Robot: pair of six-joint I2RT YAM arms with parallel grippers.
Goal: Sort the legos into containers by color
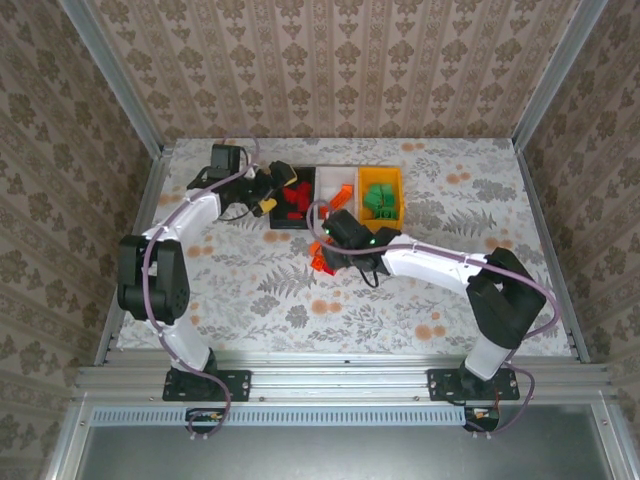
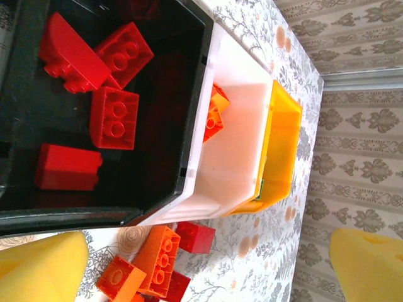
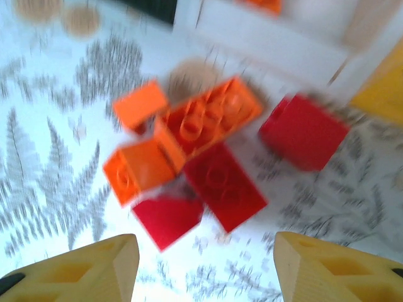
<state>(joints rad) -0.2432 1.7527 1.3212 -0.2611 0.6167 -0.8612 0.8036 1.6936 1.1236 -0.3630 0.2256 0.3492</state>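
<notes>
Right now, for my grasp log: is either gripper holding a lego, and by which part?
Nothing is held. The left gripper is open near the black bin; the right gripper is open above the loose legos, fingers empty.

Red bricks in black bin, orange bricks in white bin, green bricks in yellow bin; loose pile at six o'clock.

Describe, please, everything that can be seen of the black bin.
The black bin is an open rectangular container of glossy dark plastic with a thicker rim. It stands upright on the patterned table, one side against the white bin. At least four red legos lie loose inside it; no other colour is visible in it.
</notes>
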